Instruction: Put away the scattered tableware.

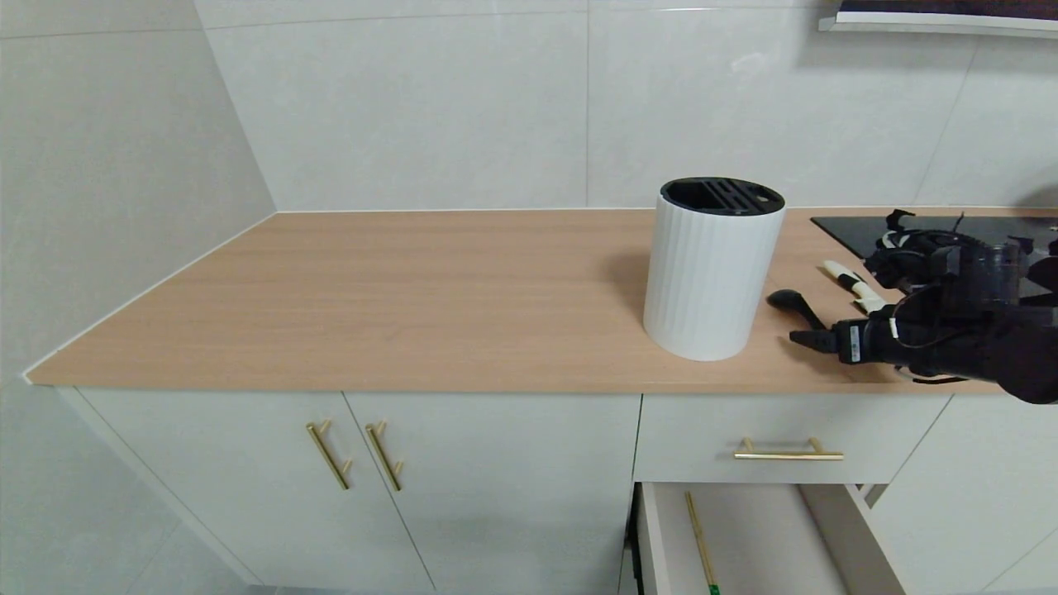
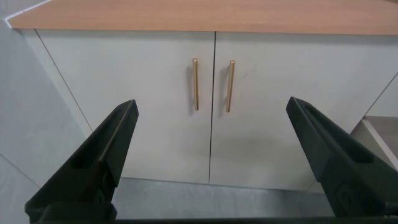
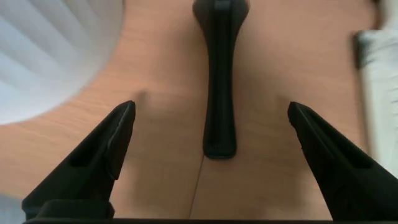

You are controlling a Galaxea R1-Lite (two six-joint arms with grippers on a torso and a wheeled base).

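A black spoon (image 1: 792,304) lies on the wooden counter (image 1: 413,297), just right of the white ribbed utensil holder (image 1: 712,273). My right gripper (image 1: 814,339) hovers open at the spoon's handle end. In the right wrist view the black handle (image 3: 219,81) runs between the two spread fingers (image 3: 93,168) of the gripper (image 3: 210,115), and nothing is gripped. A white-handled knife (image 1: 851,281) lies further right, beside the spoon. My left gripper (image 2: 211,109) is open and empty, low in front of the cabinet doors (image 2: 155,112).
A black cooktop (image 1: 876,231) sits at the back right of the counter. Below the counter edge a drawer (image 1: 760,537) stands pulled out with chopsticks (image 1: 701,541) inside. Gold handles (image 2: 212,84) are mounted on the cabinet doors. The holder (image 3: 50,50) stands close beside the right gripper.
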